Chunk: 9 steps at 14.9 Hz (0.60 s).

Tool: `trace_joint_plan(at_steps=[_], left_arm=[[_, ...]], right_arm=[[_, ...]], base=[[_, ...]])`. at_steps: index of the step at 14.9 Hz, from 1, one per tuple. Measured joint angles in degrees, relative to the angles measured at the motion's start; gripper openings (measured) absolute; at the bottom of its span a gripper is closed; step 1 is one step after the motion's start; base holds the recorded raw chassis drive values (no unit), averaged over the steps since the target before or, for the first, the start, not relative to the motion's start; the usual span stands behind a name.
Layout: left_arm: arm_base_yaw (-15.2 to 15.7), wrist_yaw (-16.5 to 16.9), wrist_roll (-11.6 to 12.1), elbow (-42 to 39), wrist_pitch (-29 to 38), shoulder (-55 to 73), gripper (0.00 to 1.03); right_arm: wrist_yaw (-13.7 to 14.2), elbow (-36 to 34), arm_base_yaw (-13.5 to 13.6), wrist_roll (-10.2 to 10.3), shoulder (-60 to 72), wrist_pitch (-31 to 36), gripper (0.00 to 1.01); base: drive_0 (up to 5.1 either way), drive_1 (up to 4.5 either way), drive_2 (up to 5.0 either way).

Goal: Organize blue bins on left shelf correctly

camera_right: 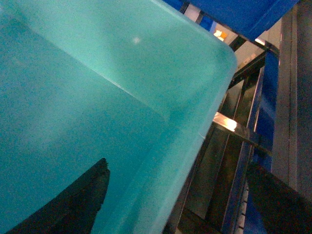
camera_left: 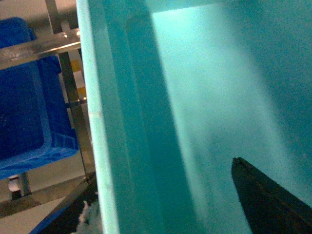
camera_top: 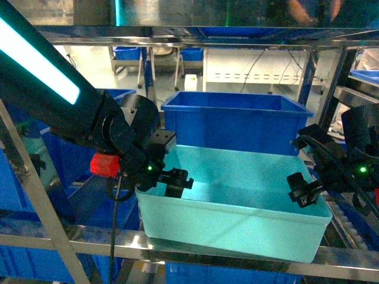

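Turquoise bin point(camera_top: 237, 207) sits centre frame on the left shelf's front rail point(camera_top: 195, 251), long axis left-right, dark blue bin point(camera_top: 237, 121) behind. Left gripper point(camera_top: 172, 179) and right gripper point(camera_top: 303, 190) each straddle an end wall, both opening. Both equally near.

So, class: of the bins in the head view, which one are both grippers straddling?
The light turquoise bin at the front: one finger of each gripper is inside a side wall. The dark blue bin behind it is untouched.
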Motion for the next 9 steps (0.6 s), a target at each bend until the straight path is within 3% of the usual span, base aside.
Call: trace_joint_plan(at_steps=[1, 2, 3, 4, 5, 7, 9], left_arm=[[0.31, 0.42, -0.2, -0.24, 1.68, -0.35, 0.84], [0.76, 0.74, -0.39, -0.26, 2.38, -1.22, 0.97], [1.01, 1.44, -0.94, -0.35, 4.02, -2.32, 0.98], [0.81, 3.3, -2.21, -4.59, 8.39, -7.65, 0.98], [0.07, 3.58, -2.32, -7.48, 10.08, -10.05, 0.98], [-1.18, 4.72, -2.67, -17.16, 16.41, -16.52, 0.98], [-1.49, 4.13, -2.6, -22.29, 19.52, -19.8, 0.98]], right_arm=[[-0.81, -0.44, -0.02, 0.83, -0.46, 2.64, 0.96], [-0.94, -0.57, 0.0, 1.73, -1.22, 3.5, 0.99], [-1.55, -0.79, 0.04, 3.04, -1.68, 5.42, 0.98], [-1.27, -5.29, -0.39, 7.48, -5.2, 13.33, 0.98], [-1.07, -8.68, -0.61, 9.29, -7.58, 18.03, 0.98], [-1.36, -19.06, -0.7, 12.57, -13.57, 30.91, 0.98], [-2.21, -24.02, -0.76, 14.27, -15.43, 35.01, 0.98]], base=[[0.0, 0.0, 0.0], [0.0, 0.0, 0.0], [0.0, 0.0, 0.0], [0.0, 0.0, 0.0], [0.0, 0.0, 0.0], [0.0, 0.0, 0.0], [0.0, 0.0, 0.0]])
